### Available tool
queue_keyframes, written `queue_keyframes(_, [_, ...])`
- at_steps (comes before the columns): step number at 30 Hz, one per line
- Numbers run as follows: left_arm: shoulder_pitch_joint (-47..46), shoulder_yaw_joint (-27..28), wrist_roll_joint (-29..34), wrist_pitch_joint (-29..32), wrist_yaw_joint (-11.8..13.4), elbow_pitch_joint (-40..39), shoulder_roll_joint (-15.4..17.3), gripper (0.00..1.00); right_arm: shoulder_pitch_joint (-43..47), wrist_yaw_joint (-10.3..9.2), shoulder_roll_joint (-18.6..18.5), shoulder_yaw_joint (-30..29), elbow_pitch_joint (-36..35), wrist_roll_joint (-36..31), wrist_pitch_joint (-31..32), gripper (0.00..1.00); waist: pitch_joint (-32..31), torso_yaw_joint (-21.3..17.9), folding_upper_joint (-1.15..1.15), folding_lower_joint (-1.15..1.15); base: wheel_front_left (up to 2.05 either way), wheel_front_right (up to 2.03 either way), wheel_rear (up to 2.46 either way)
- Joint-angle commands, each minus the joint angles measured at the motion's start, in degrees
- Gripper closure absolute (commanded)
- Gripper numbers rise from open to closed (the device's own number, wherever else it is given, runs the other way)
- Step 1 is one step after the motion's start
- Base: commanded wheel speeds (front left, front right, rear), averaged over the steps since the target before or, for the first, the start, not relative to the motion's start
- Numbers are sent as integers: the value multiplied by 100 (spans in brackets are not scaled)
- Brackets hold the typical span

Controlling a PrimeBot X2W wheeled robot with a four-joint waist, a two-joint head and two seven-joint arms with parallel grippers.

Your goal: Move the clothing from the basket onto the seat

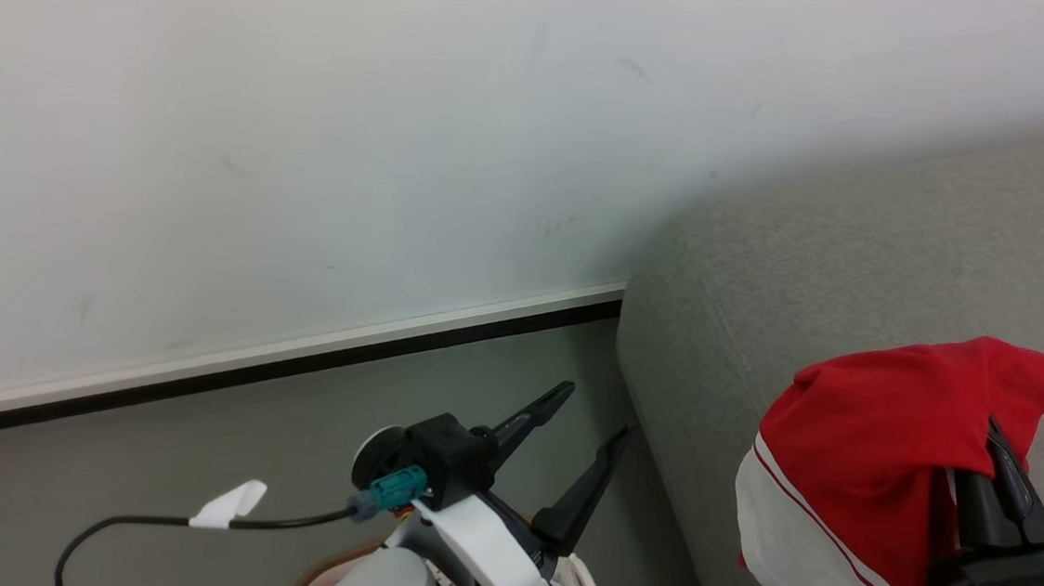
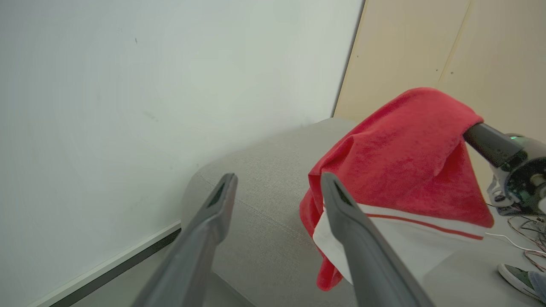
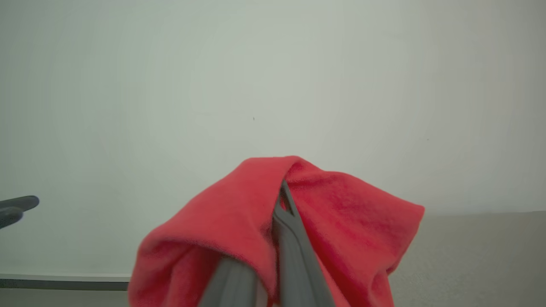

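Clothing (image 1: 854, 450), bright red with white trim, hangs draped over the right gripper (image 3: 282, 204). The gripper's two dark fingers are pinched together on a fold of it. The clothing is held up over the grey sofa (image 1: 862, 236), near its rounded end; whether the lower hem touches the cushion cannot be told. The left gripper (image 1: 595, 411) hovers over the floor (image 1: 193, 453) just beside the sofa's end, fingers spread apart and holding nothing, apart from the clothing.
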Motion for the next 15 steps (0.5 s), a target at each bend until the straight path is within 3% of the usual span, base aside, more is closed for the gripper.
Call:
queue_keyframes(1, [81,28,127,-3,-16,37,17,0,56,-12,5,-22,-60,3,-17,100,40,-318,0,0,0,0,0])
queue_keyframes(8, [118,85,313,-3,-22,124,-44,0,46,-12,-2,-126,-179,-9,-17,100,146,-662,0,0,0,0,0])
queue_keyframes(15, [116,56,333,-3,-27,163,-92,0,76,-12,-30,-220,-244,35,-17,100,186,-735,0,0,0,0,0])
